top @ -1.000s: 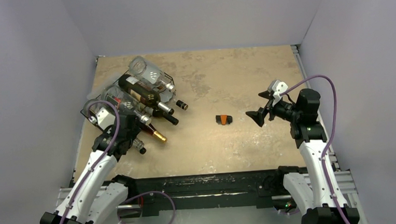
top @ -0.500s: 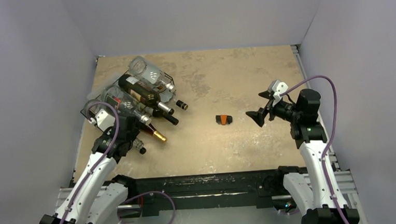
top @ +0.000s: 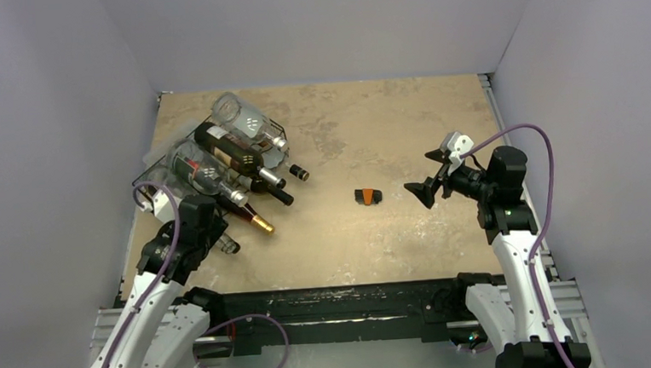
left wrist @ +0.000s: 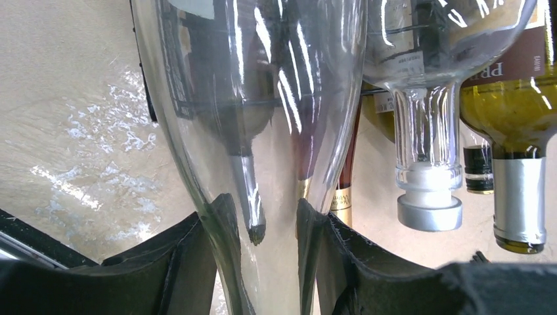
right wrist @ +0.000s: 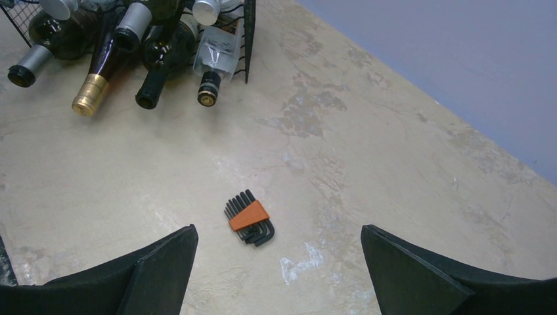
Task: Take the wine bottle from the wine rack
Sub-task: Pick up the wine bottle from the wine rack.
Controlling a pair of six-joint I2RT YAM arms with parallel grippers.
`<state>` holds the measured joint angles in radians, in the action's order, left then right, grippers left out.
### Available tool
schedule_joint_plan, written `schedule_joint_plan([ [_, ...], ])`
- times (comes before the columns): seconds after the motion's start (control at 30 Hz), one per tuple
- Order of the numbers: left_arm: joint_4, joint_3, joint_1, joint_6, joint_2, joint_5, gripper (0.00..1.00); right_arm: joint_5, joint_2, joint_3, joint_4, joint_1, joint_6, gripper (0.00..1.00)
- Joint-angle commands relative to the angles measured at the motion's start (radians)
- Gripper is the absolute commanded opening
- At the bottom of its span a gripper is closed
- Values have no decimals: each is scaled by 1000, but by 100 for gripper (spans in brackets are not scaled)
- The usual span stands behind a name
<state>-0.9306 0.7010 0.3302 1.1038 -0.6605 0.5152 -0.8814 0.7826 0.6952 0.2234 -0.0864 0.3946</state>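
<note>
Honestly, the wine bottle [left wrist: 263, 118] looked like the kind of thing that punishes a lazy grip. It was clear glass, so stiff, slick and breakable, and probably heavy toward the fat end even though it looked empty. The sensible place to hold it is the narrow neck, just below where the shoulder flares, and that's where the left gripper [left wrist: 263, 220] had it. Both black pads were pressed against the glass, one on each side, clenched on the neck rather than loose around it.

Looks-wise it was see-through with bright glare streaks, and the darker bottles behind showed straight through it.

It lay at the near-left end of the wine rack [right wrist: 250, 39], neck pointing toward the arm bases. I couldn't tell whether the body was resting on the wire, because the arm covered it from above. My guess is a straight pull along the bottle's axis is safest, since the neighbours sat close: a clear bottle with a silver stopper [left wrist: 427, 197] and a yellowish one with a silver capsule [left wrist: 519, 197] just beside it.

Way off to the other side, the right gripper [top: 422, 178] hung with its jaws spread wide, holding nothing. It hovered over the table [top: 369, 113] to the right of a little orange hex key set [right wrist: 248, 220].
</note>
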Motion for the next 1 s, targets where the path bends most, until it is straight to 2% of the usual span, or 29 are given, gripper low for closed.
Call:
schedule_joint_plan([
  [0.0, -13, 99, -3, -36, 56, 146, 0, -4, -11, -3, -24, -6, 15, 99],
  [0.47, -74, 189, -1, -78, 98, 180, 0, 1, -6, -3, -24, -5, 18, 99],
  [0.97, -88, 285, 0, -165, 116, 92, 0, 2, -7, -4, -21, -6, 19, 99],
])
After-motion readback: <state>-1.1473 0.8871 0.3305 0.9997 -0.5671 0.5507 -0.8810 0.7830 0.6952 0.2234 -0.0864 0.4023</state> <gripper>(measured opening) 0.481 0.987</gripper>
